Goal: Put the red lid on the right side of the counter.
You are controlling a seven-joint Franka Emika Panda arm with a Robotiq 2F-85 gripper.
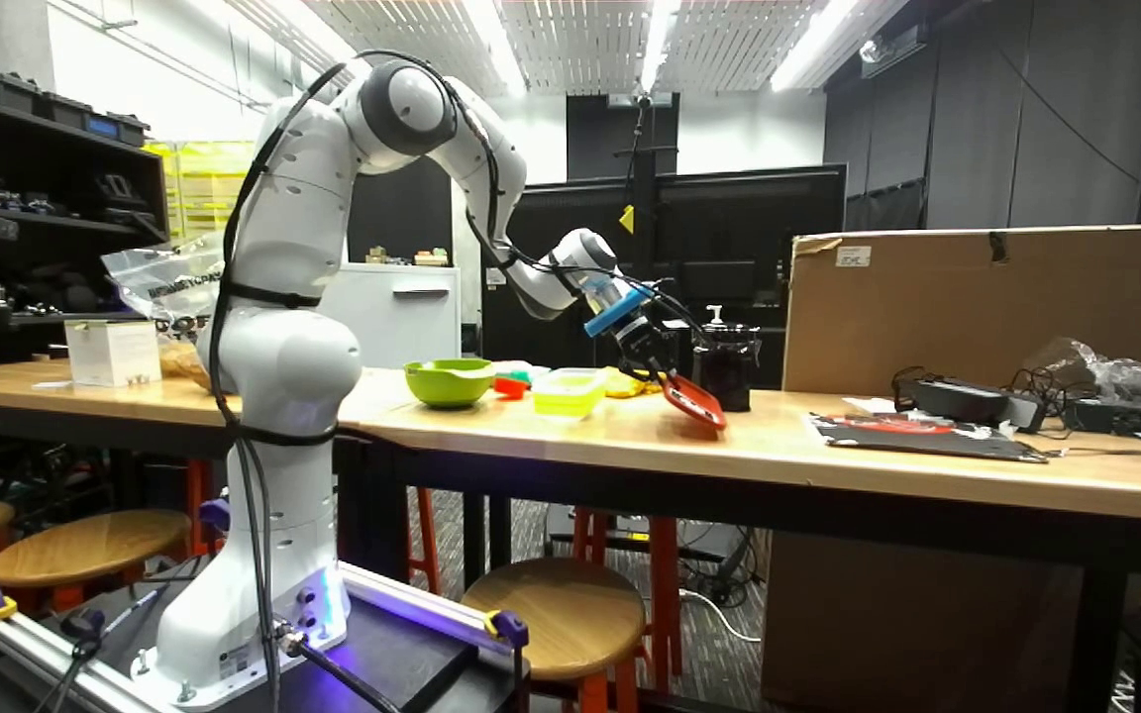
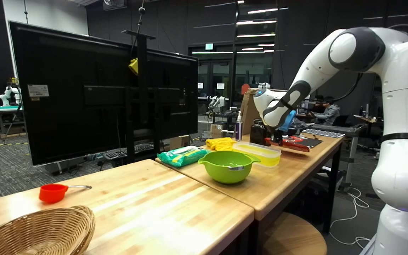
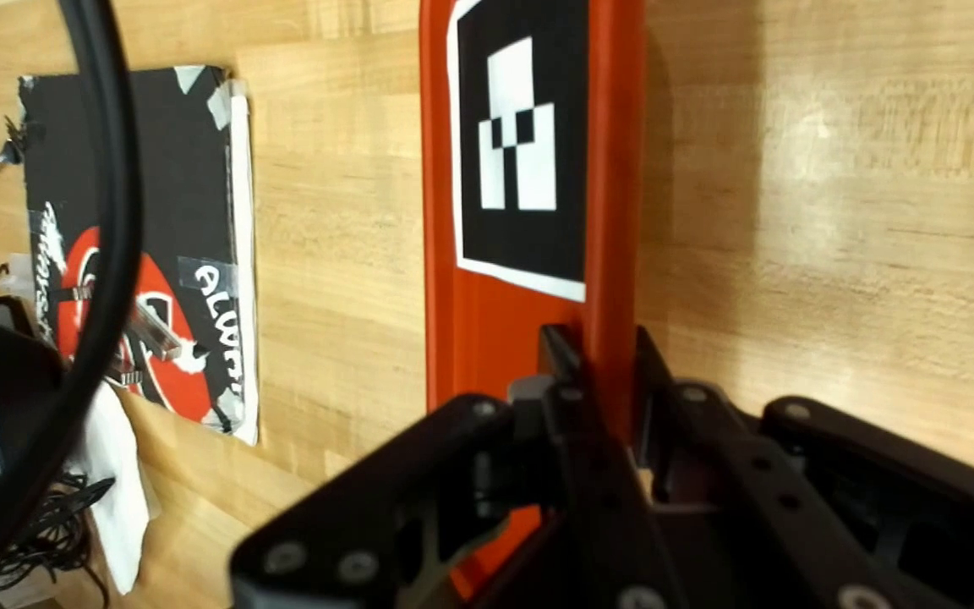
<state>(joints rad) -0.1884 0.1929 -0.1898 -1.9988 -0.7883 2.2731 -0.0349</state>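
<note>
Big black screen (image 1: 769, 228) looming behind the dark jar (image 1: 726, 368), pale wooden counter (image 1: 778, 421) running out either side of it, and look at this: just in front of the jar, the red lid (image 1: 695, 403) sits in the gripper (image 3: 602, 355)! Jaws narrow, clamped across one long raised rim, most of the lid's face lying to one side of the pinch. Now the key relation: its long axis follows that rim, reaching out past the grip, and in an exterior view it slants, lower end in front of the jar, higher end to the jar's left. Touching wood? Can't tell. With the black board (image 3: 174, 169) over to the jar's right, that looks like the side wanted; my call, level the lid first, or that low end may land early and twist it.
</note>
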